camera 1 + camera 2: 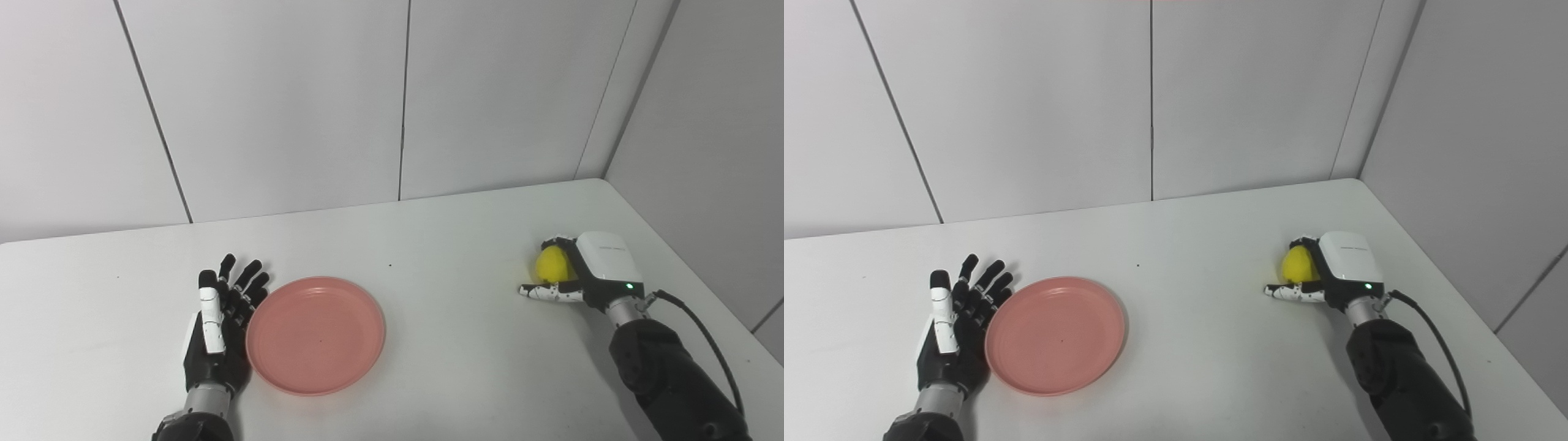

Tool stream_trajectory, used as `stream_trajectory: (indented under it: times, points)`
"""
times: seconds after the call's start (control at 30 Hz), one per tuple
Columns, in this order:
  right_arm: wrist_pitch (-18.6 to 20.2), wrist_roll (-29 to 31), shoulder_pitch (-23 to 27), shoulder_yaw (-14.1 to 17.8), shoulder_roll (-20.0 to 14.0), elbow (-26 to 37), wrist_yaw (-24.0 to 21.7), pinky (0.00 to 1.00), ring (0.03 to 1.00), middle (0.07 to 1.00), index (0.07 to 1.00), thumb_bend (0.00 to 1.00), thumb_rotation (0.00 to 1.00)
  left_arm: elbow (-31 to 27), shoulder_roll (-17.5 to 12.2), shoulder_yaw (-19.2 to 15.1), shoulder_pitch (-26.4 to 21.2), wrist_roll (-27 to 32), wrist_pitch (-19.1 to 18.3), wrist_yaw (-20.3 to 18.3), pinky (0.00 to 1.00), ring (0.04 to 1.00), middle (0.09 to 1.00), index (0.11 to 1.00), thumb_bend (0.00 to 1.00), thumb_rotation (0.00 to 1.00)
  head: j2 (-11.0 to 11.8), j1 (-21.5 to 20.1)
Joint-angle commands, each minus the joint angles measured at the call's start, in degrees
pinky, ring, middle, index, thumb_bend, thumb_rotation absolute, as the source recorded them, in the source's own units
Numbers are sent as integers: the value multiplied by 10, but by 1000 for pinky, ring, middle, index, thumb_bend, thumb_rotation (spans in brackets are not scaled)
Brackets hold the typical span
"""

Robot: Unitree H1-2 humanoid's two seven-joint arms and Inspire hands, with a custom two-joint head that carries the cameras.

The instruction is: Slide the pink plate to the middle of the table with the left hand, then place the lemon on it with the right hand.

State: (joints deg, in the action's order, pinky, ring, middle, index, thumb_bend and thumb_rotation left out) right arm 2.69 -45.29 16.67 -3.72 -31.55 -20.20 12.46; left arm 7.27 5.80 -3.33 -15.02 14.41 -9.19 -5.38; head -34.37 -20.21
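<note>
The pink plate (315, 334) lies flat on the white table (441, 245), left of the middle. My left hand (220, 318) rests palm up against the plate's left rim, fingers spread and holding nothing. Far to the right, the yellow lemon (551, 264) sits low at the table surface inside my right hand (591, 269). That hand's fingers curl round the lemon's far side and the thumb stretches along its near side. The white back of the hand hides the lemon's right part.
Grey wall panels (404, 98) stand behind the table and along its right edge. A black cable (704, 331) runs along my right forearm. Bare tabletop lies between the plate and the lemon.
</note>
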Motion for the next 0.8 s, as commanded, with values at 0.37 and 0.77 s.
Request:
stream_trajectory:
  times: [0.37, 0.77]
  points:
    - [-56, 40, 6, -25, -22, -5, 23, 249, 308, 367, 418, 518, 451, 2, 2, 7, 11, -3, -22, 8, 923, 878, 880, 981, 773, 954, -2, 0]
    - [-52, 48, 9, -28, -37, 74, -8, 187, 243, 313, 364, 543, 441, 2, 5, 10, 13, -3, -24, 9, 935, 885, 887, 983, 777, 961, -3, 3]
